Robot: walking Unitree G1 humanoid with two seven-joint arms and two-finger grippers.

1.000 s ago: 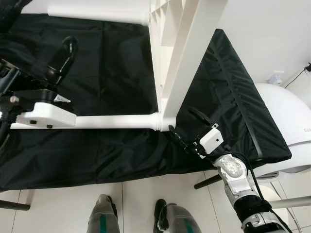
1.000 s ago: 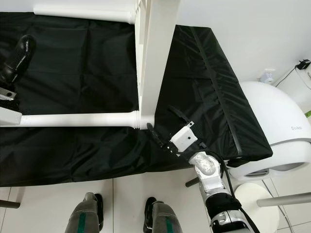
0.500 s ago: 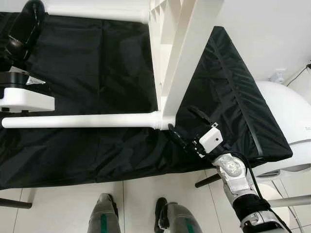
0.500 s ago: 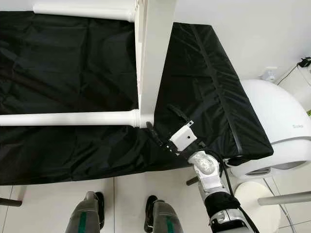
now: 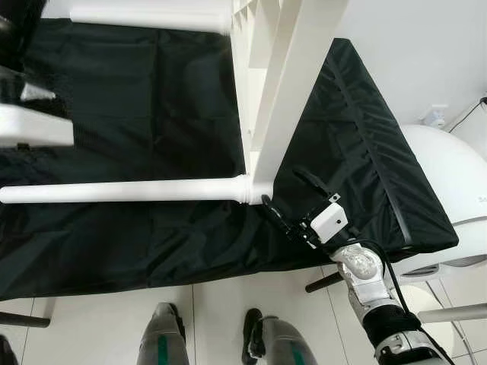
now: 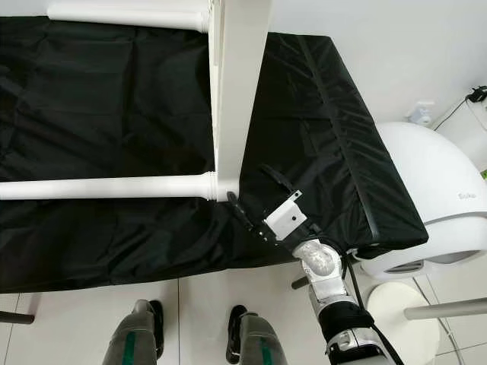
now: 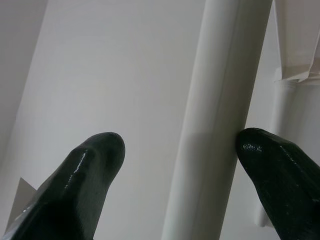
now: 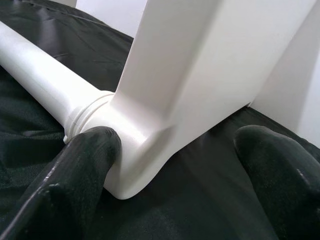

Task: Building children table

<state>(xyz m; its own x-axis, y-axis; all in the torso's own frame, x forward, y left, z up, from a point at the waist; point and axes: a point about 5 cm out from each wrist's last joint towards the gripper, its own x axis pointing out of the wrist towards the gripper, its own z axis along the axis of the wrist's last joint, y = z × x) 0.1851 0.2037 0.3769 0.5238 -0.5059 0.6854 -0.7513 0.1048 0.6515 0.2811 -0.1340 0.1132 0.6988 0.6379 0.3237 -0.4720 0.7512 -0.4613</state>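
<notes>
The white table top (image 5: 293, 84) stands on its edge on a black-covered surface (image 5: 152, 99). One white round leg (image 5: 129, 190) is joined at its lower corner and lies along the cloth to the left. A second leg (image 5: 144, 17) runs along the far side. My right gripper (image 5: 283, 188) is open at that lower corner, one finger (image 8: 85, 165) by the leg's collar and the other past the panel's edge. My left gripper (image 7: 180, 145) is open high at the far left, a white leg (image 7: 215, 125) between its fingers and one fingertip (image 7: 265, 155) touching it.
A rounded white appliance (image 5: 456, 190) stands right of the covered surface. My feet (image 5: 163, 342) are on the white tiled floor at its near edge. Dark frame legs (image 5: 323, 283) stick out below the cloth. A white wall lies beyond.
My left arm has risen a little higher at the far left. The right gripper stays at the table's corner.
</notes>
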